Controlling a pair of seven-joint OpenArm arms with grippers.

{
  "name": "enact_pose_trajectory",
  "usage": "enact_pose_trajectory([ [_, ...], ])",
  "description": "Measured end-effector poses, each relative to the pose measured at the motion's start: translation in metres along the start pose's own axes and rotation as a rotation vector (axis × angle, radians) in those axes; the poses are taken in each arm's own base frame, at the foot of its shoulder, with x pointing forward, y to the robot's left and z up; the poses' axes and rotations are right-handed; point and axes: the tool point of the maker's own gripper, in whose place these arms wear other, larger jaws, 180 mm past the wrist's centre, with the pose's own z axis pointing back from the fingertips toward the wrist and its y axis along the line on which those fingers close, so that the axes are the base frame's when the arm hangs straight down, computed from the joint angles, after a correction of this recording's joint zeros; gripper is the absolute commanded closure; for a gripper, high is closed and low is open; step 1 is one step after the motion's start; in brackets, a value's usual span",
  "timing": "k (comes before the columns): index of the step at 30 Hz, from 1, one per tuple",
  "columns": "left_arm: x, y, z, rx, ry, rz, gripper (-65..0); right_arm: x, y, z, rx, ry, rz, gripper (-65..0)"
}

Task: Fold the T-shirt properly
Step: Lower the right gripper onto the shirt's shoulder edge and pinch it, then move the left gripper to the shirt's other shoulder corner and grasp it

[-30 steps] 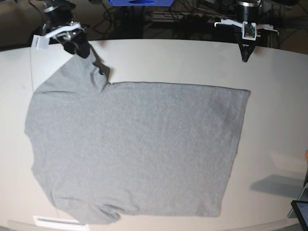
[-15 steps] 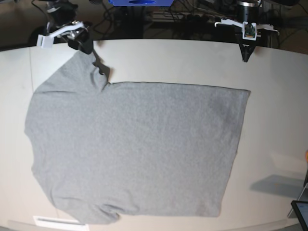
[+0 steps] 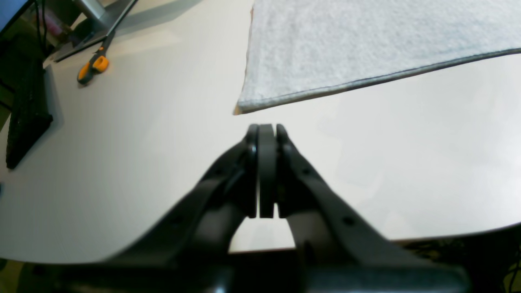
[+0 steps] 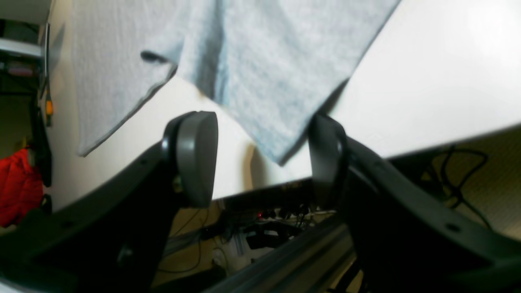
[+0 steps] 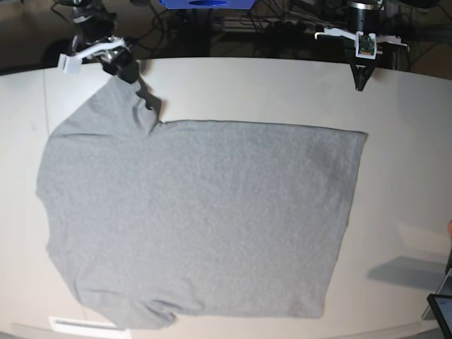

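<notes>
Heather-grey T-shirt (image 5: 198, 219) lies spread flat on the white table (image 5: 409, 141), plain side up, hem toward the base view's right, sleeves at its left. One sleeve reaches up toward the table's far edge at upper left; the other sits at the near edge, bottom left. Fabric smooth over the body, a small pucker where the upper sleeve meets the side seam. No lettering visible on the upturned face.

Right gripper (image 4: 260, 162) sits at the far table edge by the tip of the upper sleeve, jaws spread wide; in the right wrist view the sleeve tip hangs between the two fingers (image 4: 195, 158), and whether either pad touches cloth cannot be told. Left gripper (image 3: 266, 134) is over bare table just short of the shirt's hem corner, jaws pressed together, holding nothing.

Lower sleeve ends just above the base view's bottom edge. Collar cannot be made out. Dark objects at the left wrist view's upper left are blurred; an orange-handled tool (image 3: 93, 68) lies there.

Count: one shirt, two grippers, one orange-handled tool.
</notes>
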Motion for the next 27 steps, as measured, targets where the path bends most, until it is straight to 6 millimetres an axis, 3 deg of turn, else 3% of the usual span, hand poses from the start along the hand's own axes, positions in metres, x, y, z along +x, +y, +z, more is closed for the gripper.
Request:
enact_pose_trajectory([
  [8, 0.0, 0.0, 0.0, 0.0, 0.0, 0.0, 0.0, 0.002, 0.01, -0.012, 0.034, 0.034, 0.012, -32.4],
  [10, 0.0, 0.0, 0.0, 0.0, 0.0, 0.0, 0.0, 0.0, 0.01, -0.013, 0.034, 0.039, 0.01, -26.4],
  [14, 0.002, 0.001, -0.003, 0.004, -0.009, 0.002, 0.0, 0.0, 0.01, -0.015, 0.032, 0.049, 0.016, -5.9],
  [17, 0.003, 0.001, -0.004, 0.008, -0.012, 0.008, -0.7, -0.001, 0.009, -0.015, 0.031, 0.051, 0.016, -3.6],
  [21, 0.001, 0.014, -0.006, 0.074, -0.008, 0.188, -12.9, -0.001, 0.01, -0.015, 0.032, 0.05, 0.017, -3.3],
  [23, -0.011, 0.02, -0.014, 0.076, 0.065, 0.278, -20.3, -0.001, 0.009, -0.015, 0.031, 0.052, 0.018, -1.7],
  [27, -0.016, 0.043, -0.036, 0.081, 0.125, 0.401, -22.3, -0.002, 0.007, -0.015, 0.027, 0.056, 0.02, -0.3],
])
